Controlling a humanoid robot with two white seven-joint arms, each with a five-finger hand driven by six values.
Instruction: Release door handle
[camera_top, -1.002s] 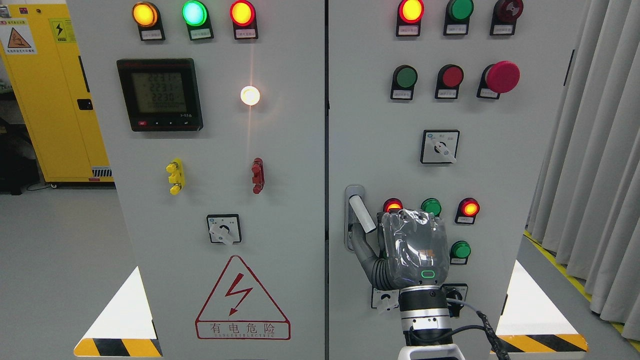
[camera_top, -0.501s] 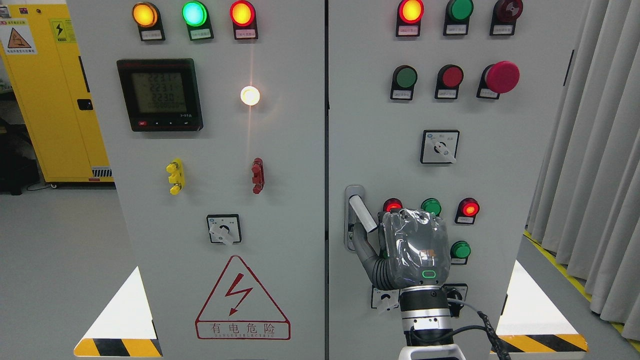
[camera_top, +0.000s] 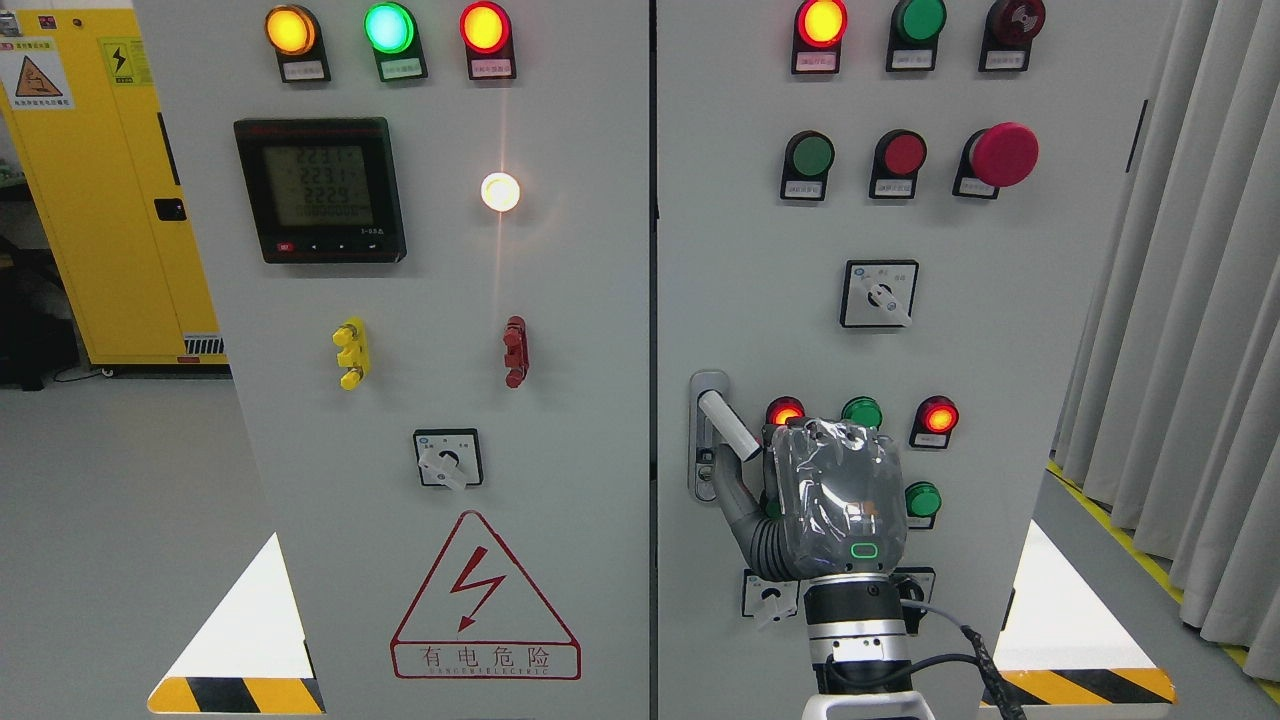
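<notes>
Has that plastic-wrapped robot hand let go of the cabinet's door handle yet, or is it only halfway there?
Hard to say. The grey lever door handle sticks out above the right hand. The thumb still lies by the handle's metal base plate; contact is unclear. Left: drawing the hand clear of the grey cabinet door.

- tall yellow metal cabinet (camera_top: 95, 190) at left rear
- smooth light-grey floor (camera_top: 110, 520)
- pale grey pleated curtain (camera_top: 1200, 330) along right, yellow floor line (camera_top: 1130, 540) beneath it
</notes>
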